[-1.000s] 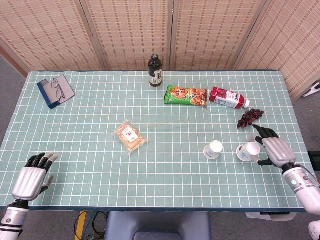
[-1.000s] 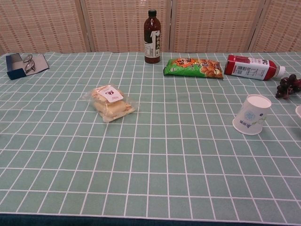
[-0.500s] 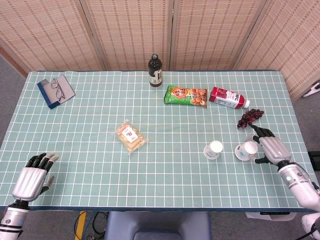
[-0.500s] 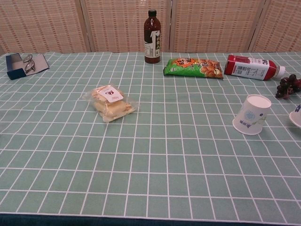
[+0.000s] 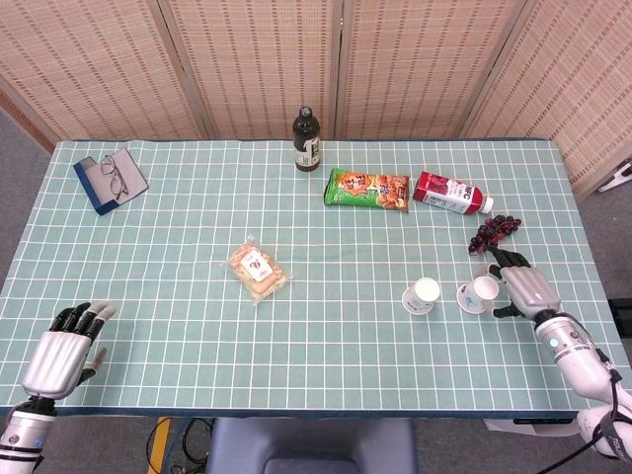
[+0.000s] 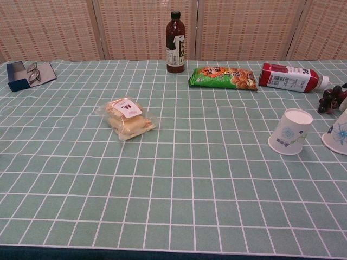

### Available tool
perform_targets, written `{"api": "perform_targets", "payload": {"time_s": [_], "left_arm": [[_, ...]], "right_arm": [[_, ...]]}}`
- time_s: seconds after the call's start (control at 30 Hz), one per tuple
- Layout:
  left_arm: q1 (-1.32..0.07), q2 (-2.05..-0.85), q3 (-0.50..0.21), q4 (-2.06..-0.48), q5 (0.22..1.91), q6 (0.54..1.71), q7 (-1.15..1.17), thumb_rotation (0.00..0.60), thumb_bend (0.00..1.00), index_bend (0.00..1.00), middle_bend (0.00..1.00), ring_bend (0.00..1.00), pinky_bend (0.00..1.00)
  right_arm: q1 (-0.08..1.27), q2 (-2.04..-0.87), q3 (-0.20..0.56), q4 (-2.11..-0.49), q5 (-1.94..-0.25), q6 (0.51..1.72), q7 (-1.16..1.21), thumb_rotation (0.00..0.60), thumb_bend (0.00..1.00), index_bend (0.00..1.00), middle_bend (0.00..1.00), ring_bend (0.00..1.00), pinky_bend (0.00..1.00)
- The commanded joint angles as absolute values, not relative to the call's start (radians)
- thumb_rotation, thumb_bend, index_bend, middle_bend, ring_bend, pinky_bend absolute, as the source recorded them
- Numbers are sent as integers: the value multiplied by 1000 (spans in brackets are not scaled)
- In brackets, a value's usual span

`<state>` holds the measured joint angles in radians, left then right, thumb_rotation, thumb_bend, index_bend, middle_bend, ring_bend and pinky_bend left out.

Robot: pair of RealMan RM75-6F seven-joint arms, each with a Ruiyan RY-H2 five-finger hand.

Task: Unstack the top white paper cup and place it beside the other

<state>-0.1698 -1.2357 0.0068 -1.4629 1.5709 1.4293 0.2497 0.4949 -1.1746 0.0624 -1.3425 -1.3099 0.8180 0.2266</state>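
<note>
Two white paper cups stand upside down on the green grid tablecloth. One cup (image 5: 423,295) (image 6: 291,131) stands alone at centre right. The second cup (image 5: 475,293) (image 6: 336,132) is just to its right, tilted, and my right hand (image 5: 521,289) holds it from the right side. In the chest view only this cup's left part shows at the frame edge; the right hand's fingertips just show at that edge too. My left hand (image 5: 65,350) is held above the table's near left corner with fingers apart and nothing in it.
Dark grapes (image 5: 494,230) lie just behind my right hand. A red bottle (image 5: 450,193) lies on its side beside a green snack bag (image 5: 367,188). A dark bottle (image 5: 307,140) stands at the back, a wrapped pastry (image 5: 259,272) at centre, glasses on a case (image 5: 110,178) far left.
My right hand has carried the second cup leftward, closer to the standing cup; more of it now shows at the chest view's right edge. The left hand stayed put.
</note>
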Motion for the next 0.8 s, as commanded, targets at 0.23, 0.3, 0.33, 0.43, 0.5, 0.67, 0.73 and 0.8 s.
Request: {"api": "perform_targets", "payload": {"time_s": [0.23, 0.3, 0.33, 0.43, 0.5, 0.67, 0.73, 0.8], "left_arm": [[-168, -1235, 6, -1465, 1571, 1433, 251, 600, 402, 220, 190, 148, 170], [-168, -1235, 6, -1465, 1571, 1432, 253, 600, 403, 220, 190, 148, 170], [-168, -1235, 6, -1465, 1570, 1431, 253, 600, 403, 220, 190, 148, 170], [-168, -1237, 5, -1465, 1569, 1431, 258, 600, 402, 220, 190, 148, 170], [-168, -1238, 4, -1464, 1567, 1431, 260, 600, 402, 220, 190, 148, 170], [-169, -1242, 4, -1462, 1564, 1427, 268, 600, 403, 220, 190, 147, 170], [-169, -1244, 6, -1461, 1568, 1428, 273, 600, 403, 220, 190, 148, 170], [-170, -1244, 8, -1461, 1571, 1427, 272, 600, 402, 220, 190, 148, 170]], "right_arm": [[502, -1171, 55, -1342, -1325, 800, 244, 600, 297, 33, 0, 0, 0], [499, -1157, 55, -1355, -1333, 808, 248, 600, 295, 0, 0, 0, 0], [497, -1149, 55, -1364, -1337, 815, 249, 600, 294, 0, 0, 0, 0], [486, -1108, 57, -1415, -1352, 844, 259, 600, 292, 0, 0, 0, 0], [474, -1077, 58, -1457, -1364, 871, 265, 600, 290, 0, 0, 0, 0], [409, -1001, 48, -1573, -1425, 1018, 237, 600, 281, 0, 0, 0, 0], [374, -990, 34, -1594, -1449, 1080, 216, 600, 279, 0, 0, 0, 0], [326, -992, 18, -1601, -1469, 1160, 163, 600, 279, 0, 0, 0, 0]]}}
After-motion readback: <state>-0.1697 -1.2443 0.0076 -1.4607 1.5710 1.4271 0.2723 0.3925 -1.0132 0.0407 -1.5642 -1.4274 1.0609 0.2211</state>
